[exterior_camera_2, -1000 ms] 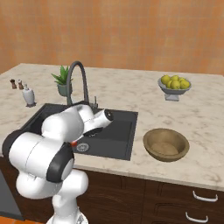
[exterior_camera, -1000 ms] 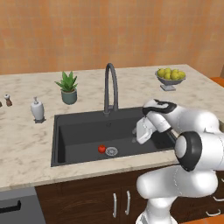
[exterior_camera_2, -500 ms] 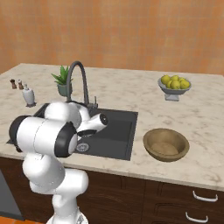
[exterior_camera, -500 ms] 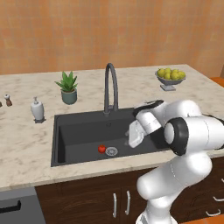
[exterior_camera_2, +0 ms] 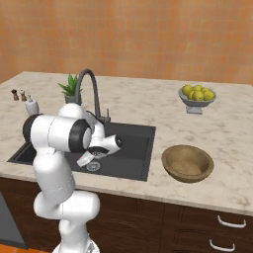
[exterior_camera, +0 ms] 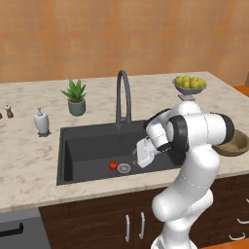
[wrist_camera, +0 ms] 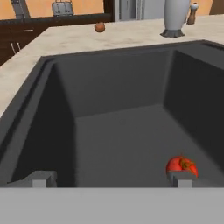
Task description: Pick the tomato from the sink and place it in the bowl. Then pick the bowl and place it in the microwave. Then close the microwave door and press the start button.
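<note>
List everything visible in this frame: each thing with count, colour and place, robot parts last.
tomato: one, glossy red, on the sink floor just left of the drain
sink: one, matte black, set into the counter
drain: one, silver, on the sink floor
tap: one, dark, arched, behind the sink
bowl: one, tan-brown, empty, on the counter right of the sink
fruit bowl: one, grey, footed, holding yellow fruits, far right of the counter
plant: one, green in a grey pot, behind the sink's left corner
soap dispenser: one, white, left of the sink
shakers: two, small, dark, far left of the counter
counter: one, beige marble
gripper: one, white, open, over the sink right of the tomato
</note>
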Controlling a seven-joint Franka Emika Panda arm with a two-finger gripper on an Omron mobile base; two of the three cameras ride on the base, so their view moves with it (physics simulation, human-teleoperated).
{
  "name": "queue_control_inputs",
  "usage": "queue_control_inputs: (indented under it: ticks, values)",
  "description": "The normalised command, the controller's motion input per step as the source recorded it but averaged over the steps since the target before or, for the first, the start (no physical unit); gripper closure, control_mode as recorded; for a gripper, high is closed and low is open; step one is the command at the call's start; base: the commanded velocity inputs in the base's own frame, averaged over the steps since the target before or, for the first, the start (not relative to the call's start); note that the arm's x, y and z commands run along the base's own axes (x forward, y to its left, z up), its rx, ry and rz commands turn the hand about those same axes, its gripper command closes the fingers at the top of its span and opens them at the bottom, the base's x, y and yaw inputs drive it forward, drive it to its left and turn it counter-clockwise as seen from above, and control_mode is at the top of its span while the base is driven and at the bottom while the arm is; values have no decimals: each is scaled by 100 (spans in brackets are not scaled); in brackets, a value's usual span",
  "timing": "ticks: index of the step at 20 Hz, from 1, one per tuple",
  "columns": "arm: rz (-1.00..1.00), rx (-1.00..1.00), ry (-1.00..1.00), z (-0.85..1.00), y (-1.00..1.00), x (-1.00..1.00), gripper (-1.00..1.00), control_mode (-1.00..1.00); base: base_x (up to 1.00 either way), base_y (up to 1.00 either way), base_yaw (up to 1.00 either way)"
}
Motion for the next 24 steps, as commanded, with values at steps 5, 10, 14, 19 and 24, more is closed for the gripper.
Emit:
queue_control_inputs:
  ticks: [5, 10, 14, 19, 24]
  values:
    - [9, 7, 5, -34, 0, 40, -100, -100, 0, 0, 0]
    - [2, 0, 0, -38, 40, 38, -100, -100, 0, 0, 0]
    - [0, 0, 0, -38, 16, 35, -100, -100, 0, 0, 0]
    - [0, 0, -6, -52, 1, 21, -100, -100, 0, 0, 0]
    - [0, 1, -6, -38, 0, 33, -100, -100, 0, 0, 0]
